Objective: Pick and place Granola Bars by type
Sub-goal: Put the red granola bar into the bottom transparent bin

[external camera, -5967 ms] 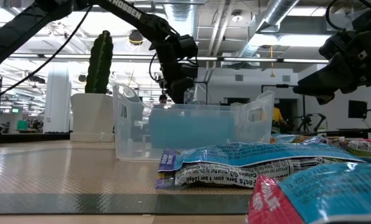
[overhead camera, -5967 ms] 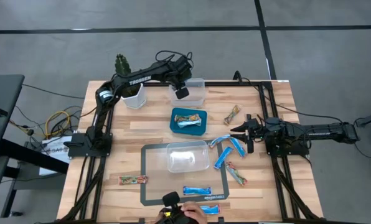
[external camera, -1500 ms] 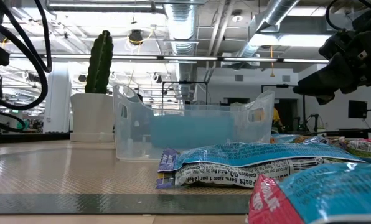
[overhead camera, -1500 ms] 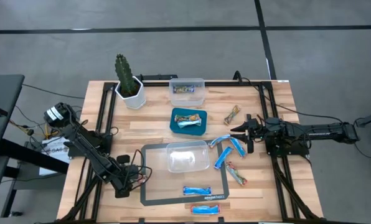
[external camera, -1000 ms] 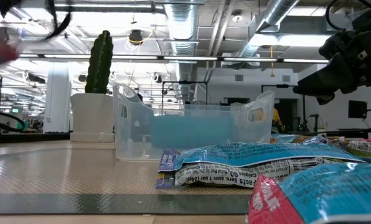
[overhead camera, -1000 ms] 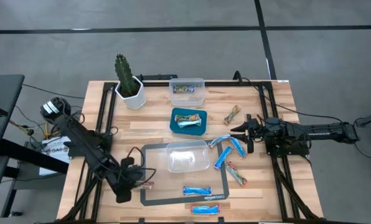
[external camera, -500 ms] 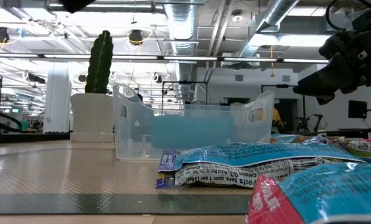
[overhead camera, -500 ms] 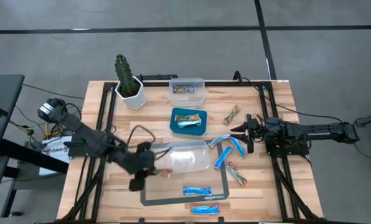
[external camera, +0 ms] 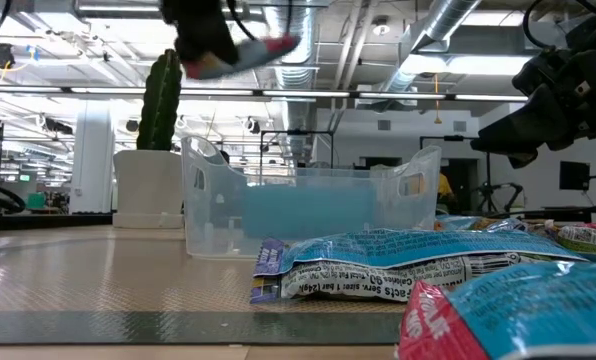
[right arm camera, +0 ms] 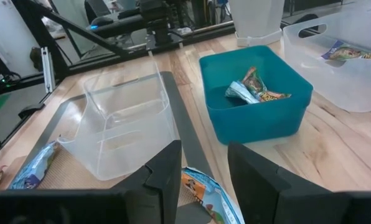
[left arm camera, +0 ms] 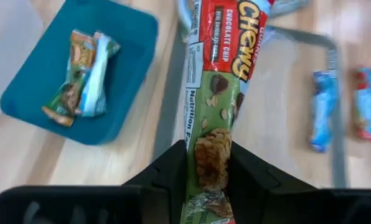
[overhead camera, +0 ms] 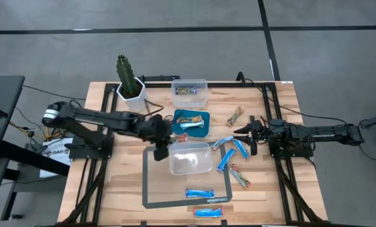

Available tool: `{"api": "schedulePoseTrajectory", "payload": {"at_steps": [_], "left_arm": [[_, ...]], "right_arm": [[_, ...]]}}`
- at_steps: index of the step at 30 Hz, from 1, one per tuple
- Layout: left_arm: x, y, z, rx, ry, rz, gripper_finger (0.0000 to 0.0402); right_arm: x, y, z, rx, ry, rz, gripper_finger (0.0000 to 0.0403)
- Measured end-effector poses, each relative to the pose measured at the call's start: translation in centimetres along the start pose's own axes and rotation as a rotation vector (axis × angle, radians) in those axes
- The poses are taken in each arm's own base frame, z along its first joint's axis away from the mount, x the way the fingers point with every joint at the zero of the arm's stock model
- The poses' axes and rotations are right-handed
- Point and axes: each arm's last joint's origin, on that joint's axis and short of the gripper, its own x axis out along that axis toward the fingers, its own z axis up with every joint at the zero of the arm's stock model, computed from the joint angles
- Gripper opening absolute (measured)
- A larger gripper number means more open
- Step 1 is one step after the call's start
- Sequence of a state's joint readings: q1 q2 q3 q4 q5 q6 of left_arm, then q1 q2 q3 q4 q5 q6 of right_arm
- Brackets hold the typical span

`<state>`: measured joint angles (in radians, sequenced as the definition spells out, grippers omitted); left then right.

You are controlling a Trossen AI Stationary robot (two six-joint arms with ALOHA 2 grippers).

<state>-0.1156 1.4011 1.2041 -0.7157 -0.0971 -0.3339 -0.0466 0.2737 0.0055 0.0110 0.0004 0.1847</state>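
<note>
**Carrying one Chewy bar over the mat edge**

Left gripper (overhead camera: 164, 138): raised above the table, clamped on a chocolate chip bar (left arm camera: 215, 106) with a red and green wrapper. The bar sticks out forward from between the fingers; in the low view the held bar (external camera: 246, 53) hangs high above the clear tub (external camera: 308, 205).

Items placed from the left gripper:
- Teal tray (overhead camera: 202, 129): just ahead, holding two bars, one tan and one pale blue (left arm camera: 84, 73).
- Clear tub (overhead camera: 189, 157): just beside, standing on the grey mat (overhead camera: 151, 189), empty.
- Clear bin (overhead camera: 189, 93): beyond the teal tray, at the table's far edge, one tan bar (overhead camera: 188, 89) inside.
- Potted cactus (overhead camera: 130, 81): off to the far side, beside the clear bin.
- Two blue bars (overhead camera: 200, 193) and (overhead camera: 208, 212): well apart, at the near end of the mat.

Right gripper (overhead camera: 252, 135): hovers at the table's right side with fingers parted, holding nothing.

Items placed from the right gripper:
- Cluster of blue bars (overhead camera: 231, 149): just beside the fingertips, at the mat's corner.
- Red and tan bar (overhead camera: 240, 176): near, toward the table's front edge.
- Tan bar (overhead camera: 236, 116): near, toward the far edge, lying loose on the wood.
</note>
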Motion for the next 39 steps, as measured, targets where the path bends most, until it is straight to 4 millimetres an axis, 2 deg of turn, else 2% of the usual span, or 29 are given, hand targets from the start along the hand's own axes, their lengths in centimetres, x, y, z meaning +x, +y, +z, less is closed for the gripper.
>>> {"api": "schedulePoseTrajectory", "payload": {"at_steps": [5, 11, 22, 29, 39], "left_arm": [[3.0, 0.6, 1.8, 0.016, 0.066, -0.019, 0.009], [6.7, 0.3, 3.1, 0.05, 0.16, -0.014, 0.009], [11.8, 0.1, 2.6, 0.041, 0.251, 0.013, 0.009], [13.9, 0.1, 2.3, 0.028, 0.26, 0.017, 0.009], [13.9, 0.2, 2.2, 0.046, 0.258, 0.052, 0.009]], "right_arm": [[0.0, 0.0, 0.0, 0.0, 0.001, 0.0, 0.0124], [0.0, 0.0, 0.0, 0.0, 0.0, 0.0, 0.0124], [0.0, 0.0, 0.0, 0.0, 0.0, 0.0, 0.0124], [0.0, 0.0, 0.0, 0.0, 0.0, 0.0, 0.0124], [0.0, 0.0, 0.0, 0.0, 0.0, 0.0, 0.0124]]}}
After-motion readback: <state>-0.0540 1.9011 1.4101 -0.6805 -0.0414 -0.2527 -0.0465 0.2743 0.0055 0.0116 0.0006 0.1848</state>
